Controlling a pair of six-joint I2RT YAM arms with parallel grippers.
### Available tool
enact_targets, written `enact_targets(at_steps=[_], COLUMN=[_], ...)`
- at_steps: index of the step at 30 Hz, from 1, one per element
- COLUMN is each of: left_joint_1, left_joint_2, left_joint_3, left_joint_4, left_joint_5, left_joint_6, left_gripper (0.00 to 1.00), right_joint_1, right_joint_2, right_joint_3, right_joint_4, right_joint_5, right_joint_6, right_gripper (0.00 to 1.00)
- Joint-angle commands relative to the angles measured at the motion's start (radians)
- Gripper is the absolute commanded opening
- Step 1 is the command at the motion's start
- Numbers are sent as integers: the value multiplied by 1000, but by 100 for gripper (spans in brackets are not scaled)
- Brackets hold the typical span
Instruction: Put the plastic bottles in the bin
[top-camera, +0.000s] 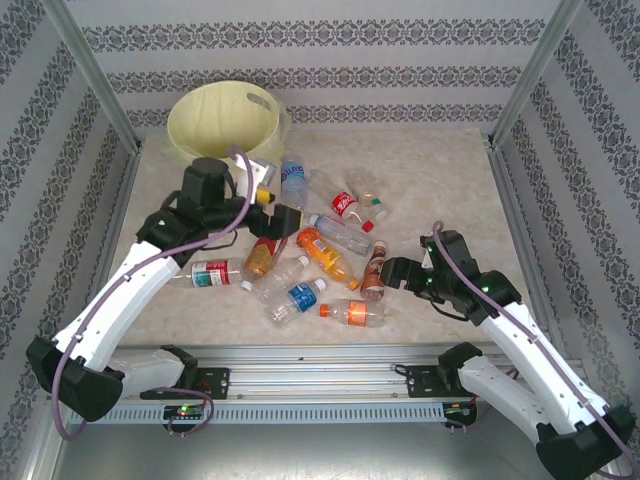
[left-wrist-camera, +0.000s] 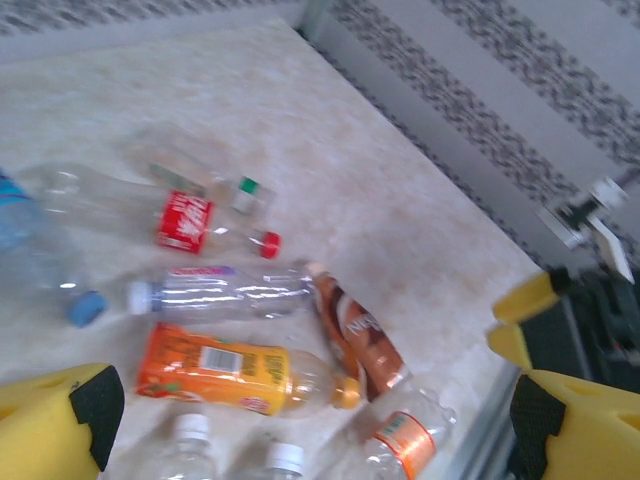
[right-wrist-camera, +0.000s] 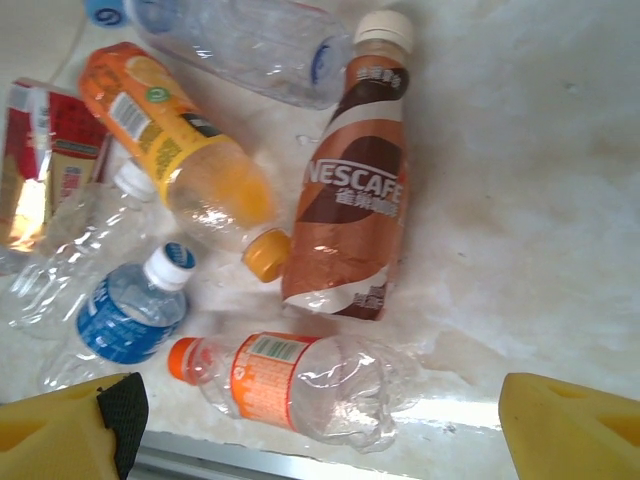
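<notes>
L end effector (left-wrist-camera: 320, 420) open wide, empty, over plastic bottles (top-camera: 325, 255) strewn mid-bench. R end effector (right-wrist-camera: 320, 430) also open, nothing held, above brown bottle (right-wrist-camera: 350, 200) marked "NESCAFE". Bench (top-camera: 440, 180) beige, marble-look; walls (top-camera: 320, 35) w/ grey damask-stripe paper, alu posts (top-camera: 92, 70). Bin (top-camera: 200, 105) at far-left bench corner.

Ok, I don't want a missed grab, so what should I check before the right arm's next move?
1. Right hand open: ok.
2. Orange-labelled clear bottle centred below it: not ok.
3. Brown Nescafe bottle apart from that bottle: cannot tell.
4. Left hand open and empty: ok.
5. Bin mouth unblocked: ok.
</notes>
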Motion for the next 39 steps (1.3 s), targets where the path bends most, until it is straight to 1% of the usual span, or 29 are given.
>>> enact_targets(at_steps=[1,5,9,12,14,16,19,23,28,34,39], left_joint_1=[-34,-60,-73,-97,-108,-113,-114,-121,-137,-153,-170], left_joint_2=[-19,-48,-92,-97,-89,-81,-75,-69,-45,-34,-20], left_joint_3=[-83,-205,-272,-282,-287,-293,-296,-306,-288,-284,-267], left_joint_4=[185,292,335,359,363,362,358,377,357,344,312], left_joint_5=[90,52,21,51,67,64,69,89,113,103,110], left_joint_6=[-15,-55,-77,-87,-91,-92,-80,-92,-82,-71,-49], left_gripper=[100,100,100,100,100,100,100,100,100,100,100], right_joint_1=[13,13,10,0,-7,-24,-57,-79,-88,-89,-94], right_joint_2=[61,156,292,385,438,502,594,681,780,867,908], right_joint_3=[59,126,200,228,238,254,289,313,347,367,362], right_joint_4=[-56,-76,-93,-62,-24,7,15,52,79,109,137], right_joint_5=[66,104,141,139,123,108,69,34,-4,-15,-15], right_joint_6=[-29,-18,-23,-34,-41,-54,-87,-118,-142,-144,-136], right_gripper=[91,91,89,86,82,77,73,70,67,64,62])
